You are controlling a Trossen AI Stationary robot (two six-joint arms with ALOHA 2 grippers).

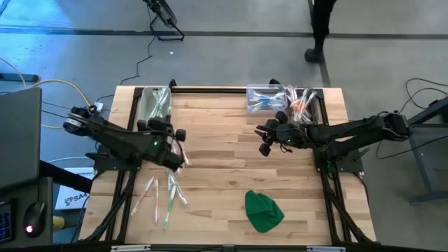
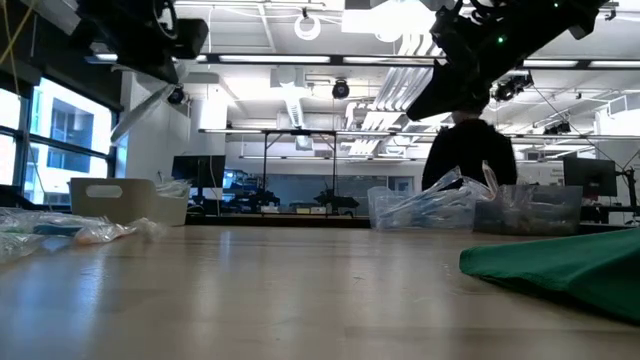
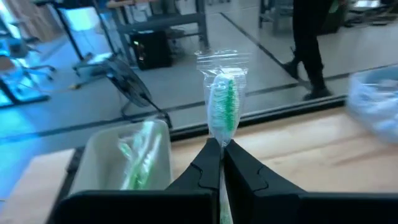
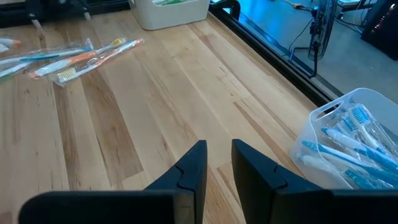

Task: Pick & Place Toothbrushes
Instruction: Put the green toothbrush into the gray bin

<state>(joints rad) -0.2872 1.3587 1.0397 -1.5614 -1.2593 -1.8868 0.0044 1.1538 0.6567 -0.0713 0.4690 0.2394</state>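
Above the desk's (image 1: 224,154) left side, the left end effector (image 3: 222,152) is clenched on a green wrapped toothbrush (image 3: 224,106), held up near the left bin (image 3: 127,158). Loose toothbrushes (image 1: 164,196) lie on the desk below it. Over the right side, the right end effector (image 4: 219,163) hovers empty, fingers slightly parted, beside a bin of blue toothbrushes (image 4: 348,140).

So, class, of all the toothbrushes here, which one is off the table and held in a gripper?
The green-bristled wrapped toothbrush, pinched upright in the left gripper. The other loose ones lie flat on the table.
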